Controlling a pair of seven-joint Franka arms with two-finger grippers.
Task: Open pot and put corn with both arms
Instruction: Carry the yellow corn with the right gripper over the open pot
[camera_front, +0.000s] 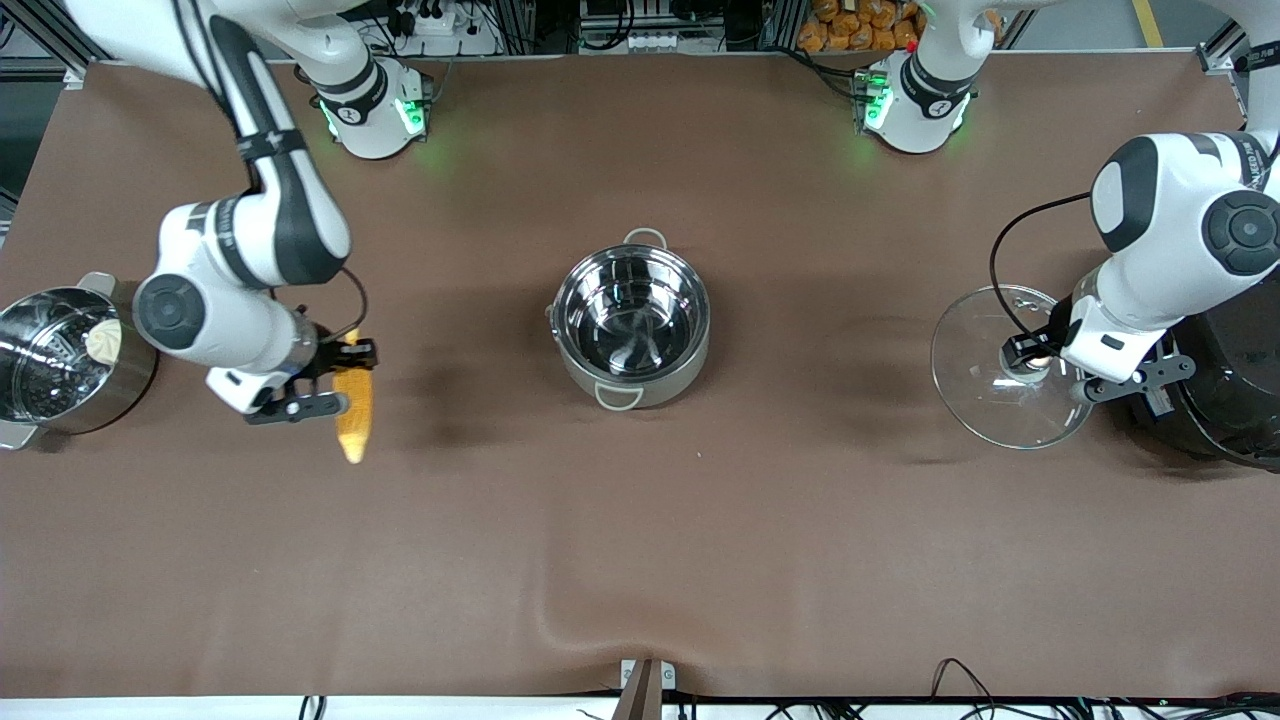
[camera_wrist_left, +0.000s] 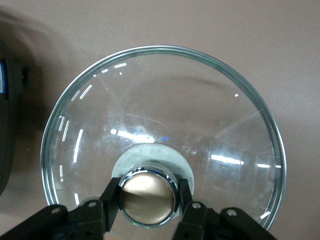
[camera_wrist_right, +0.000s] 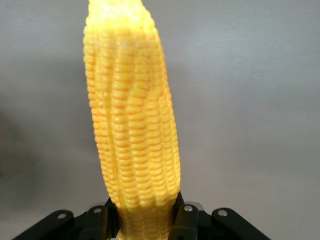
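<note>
The pot (camera_front: 631, 327) stands uncovered at the centre of the front frame on the brown bench (camera_front: 640, 560), one loop handle toward the top of the frame and one toward the bottom. Its steel wall is bright and its smooth inside shows dark, with nothing in it.

The glass lid (camera_front: 975, 385) is at the right of the frame, next to the black rice cooker (camera_front: 1235, 385) at the frame's right edge. The left pincer (camera_front: 1030, 352) is clamped on the lid's round metal knob (camera_wrist_left: 148, 195); in the left wrist view a finger presses each side of the knob and the clear dome spreads out toward the top of the frame, ringed by a thin greenish glass rim. Holding it well off to that end probably keeps the pot's mouth free for the other arm. The lid hangs well above the bench.

The right pincer (camera_front: 335, 362) is at the left of the frame, over bare bench, closed on the corn (camera_front: 354, 415) near its thick end, with the cob pointing toward the bottom of the frame. The grip at one end leaves the rest of the cob clear to go into the pot. The kernels are yellow-orange in neat rows, tapering to a paler tip. A steamer pot (camera_front: 60, 360) with a whitish bun (camera_front: 103, 342) sits at the left edge.

With the lid off, the corn's trip to the pot looks like the step left.
</note>
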